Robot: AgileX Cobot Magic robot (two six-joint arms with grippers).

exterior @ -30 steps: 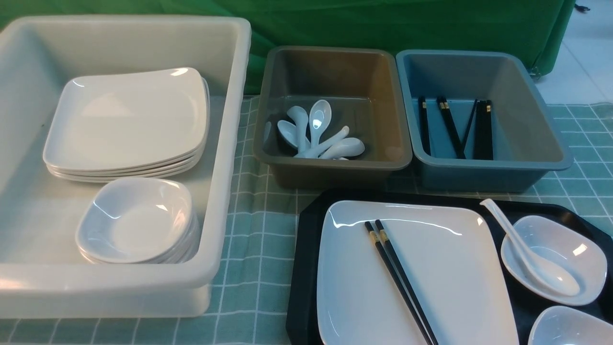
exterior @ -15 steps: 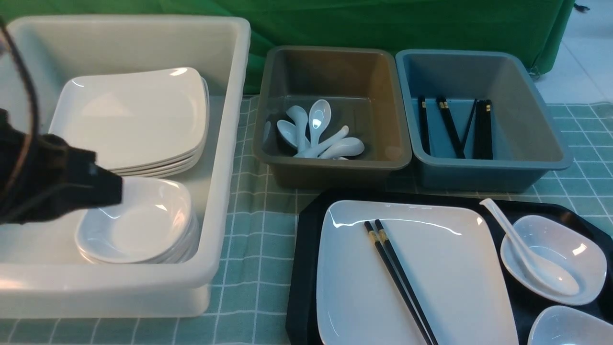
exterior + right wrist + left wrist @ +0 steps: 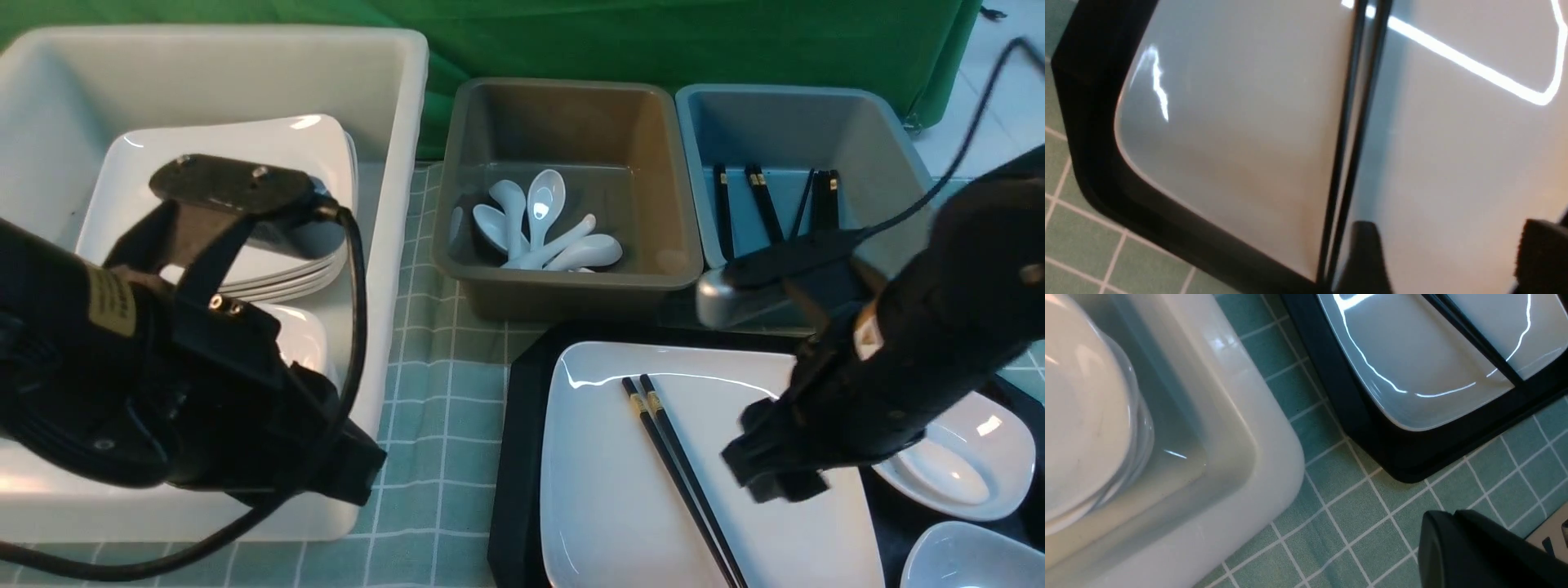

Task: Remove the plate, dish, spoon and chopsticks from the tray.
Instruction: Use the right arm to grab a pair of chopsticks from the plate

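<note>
The black tray (image 3: 522,457) holds the white plate (image 3: 620,490) with the black chopsticks (image 3: 669,449) lying across it. The small dish (image 3: 980,449) sits at the tray's right; my right arm covers part of it and hides the spoon's handle. My right gripper (image 3: 767,474) hangs open just over the plate (image 3: 1229,122), right of the chopsticks (image 3: 1351,122), with nothing between its fingers (image 3: 1365,245). My left gripper (image 3: 363,469) is shut and empty over the cloth between the white bin and the tray (image 3: 1372,433); its tip (image 3: 1452,512) shows in the left wrist view.
A big white bin (image 3: 392,245) at the left holds stacked plates and small dishes. Behind the tray stand a grey bin (image 3: 571,286) with several spoons and a blue bin (image 3: 939,269) with chopsticks. Another small dish (image 3: 963,555) sits at the tray's near right corner.
Both arms have swung into view. The left one came in from the left across the white bin; the right one came down over the plate and its jaws opened.
</note>
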